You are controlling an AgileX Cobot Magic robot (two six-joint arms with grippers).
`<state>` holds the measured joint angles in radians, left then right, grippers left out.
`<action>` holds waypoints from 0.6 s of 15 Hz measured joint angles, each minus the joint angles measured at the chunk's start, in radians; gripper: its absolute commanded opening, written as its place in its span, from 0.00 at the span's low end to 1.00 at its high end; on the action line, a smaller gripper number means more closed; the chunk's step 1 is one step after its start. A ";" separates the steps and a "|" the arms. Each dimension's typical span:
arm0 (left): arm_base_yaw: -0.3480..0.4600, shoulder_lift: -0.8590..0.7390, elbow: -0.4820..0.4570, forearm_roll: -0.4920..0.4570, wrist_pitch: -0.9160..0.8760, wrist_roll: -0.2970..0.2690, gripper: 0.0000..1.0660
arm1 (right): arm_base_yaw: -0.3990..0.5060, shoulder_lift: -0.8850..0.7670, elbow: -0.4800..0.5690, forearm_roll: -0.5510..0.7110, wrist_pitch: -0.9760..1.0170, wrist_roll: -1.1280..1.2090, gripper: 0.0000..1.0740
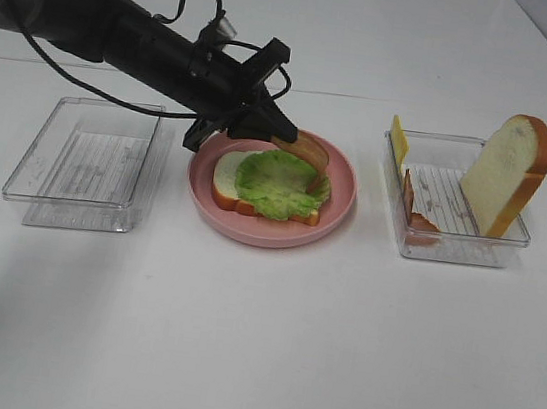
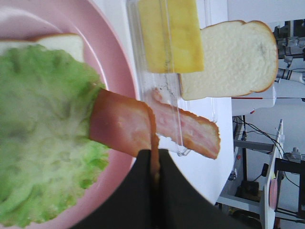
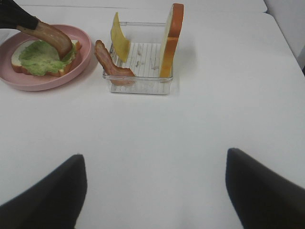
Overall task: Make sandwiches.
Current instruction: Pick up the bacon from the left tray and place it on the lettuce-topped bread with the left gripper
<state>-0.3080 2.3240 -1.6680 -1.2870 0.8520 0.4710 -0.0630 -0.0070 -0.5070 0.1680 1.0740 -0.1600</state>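
Note:
A white bread slice (image 1: 226,173) with orange-brown crust lies on the pink plate (image 1: 341,188), with green lettuce (image 1: 276,183) on top. My left gripper (image 1: 278,135) is shut on a reddish-brown bacon strip (image 1: 309,151) whose free end touches the lettuce (image 2: 43,133). The left wrist view shows the fingers (image 2: 171,200) pinching the strip (image 2: 119,126). A clear tray (image 1: 450,246) on the right holds an upright bread slice (image 1: 507,175), a yellow cheese slice (image 1: 399,140) and a second bacon strip (image 1: 419,212). My right gripper (image 3: 157,191) is open and empty over bare table.
An empty clear tray (image 1: 88,155) stands left of the plate. The left arm (image 1: 105,26) reaches in from the back left. The right tray (image 3: 138,67) stands close to the plate (image 3: 28,83). The white table's back edge runs behind the trays.

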 measured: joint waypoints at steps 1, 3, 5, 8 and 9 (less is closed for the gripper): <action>0.000 0.000 0.000 0.000 0.000 0.000 0.00 | 0.000 0.000 0.000 0.000 0.000 0.000 0.71; 0.034 0.000 -0.001 0.013 0.000 -0.002 0.00 | 0.000 0.000 0.000 0.000 0.000 0.000 0.71; 0.051 0.000 -0.001 0.022 0.000 -0.002 0.00 | 0.000 0.000 0.000 0.000 0.000 0.000 0.71; 0.062 0.000 -0.001 0.051 0.000 -0.003 0.00 | 0.000 0.000 0.000 0.000 0.000 0.000 0.71; 0.062 0.000 -0.001 0.067 0.000 -0.004 0.00 | 0.000 0.000 0.000 0.000 0.000 0.000 0.71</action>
<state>-0.2460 2.3240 -1.6690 -1.2200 0.8520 0.4670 -0.0630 -0.0070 -0.5070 0.1680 1.0740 -0.1600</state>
